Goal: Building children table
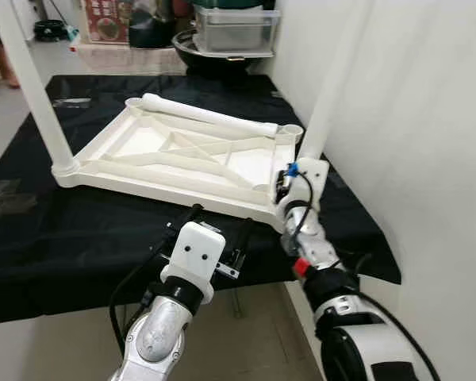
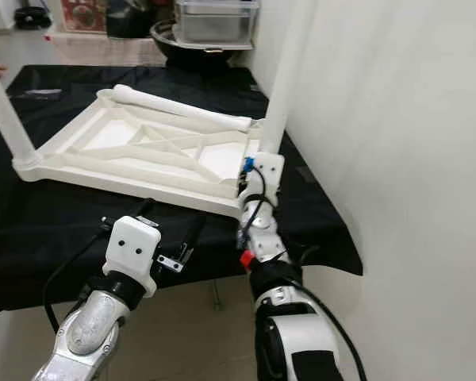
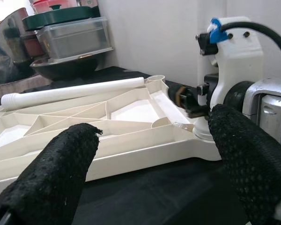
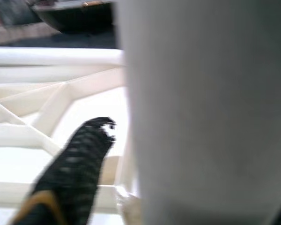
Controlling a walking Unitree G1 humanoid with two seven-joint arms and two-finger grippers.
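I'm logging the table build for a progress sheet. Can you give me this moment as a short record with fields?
surface: black cloth
tabletop: white, upside down on the cloth
legs standing: two, at the near left corner and the near right corner
loose leg: lying along the far edge
right gripper: around the near right leg at its base
left gripper: open, hovering before the near edge, holding nothing
behind: clear container on a dark bowl
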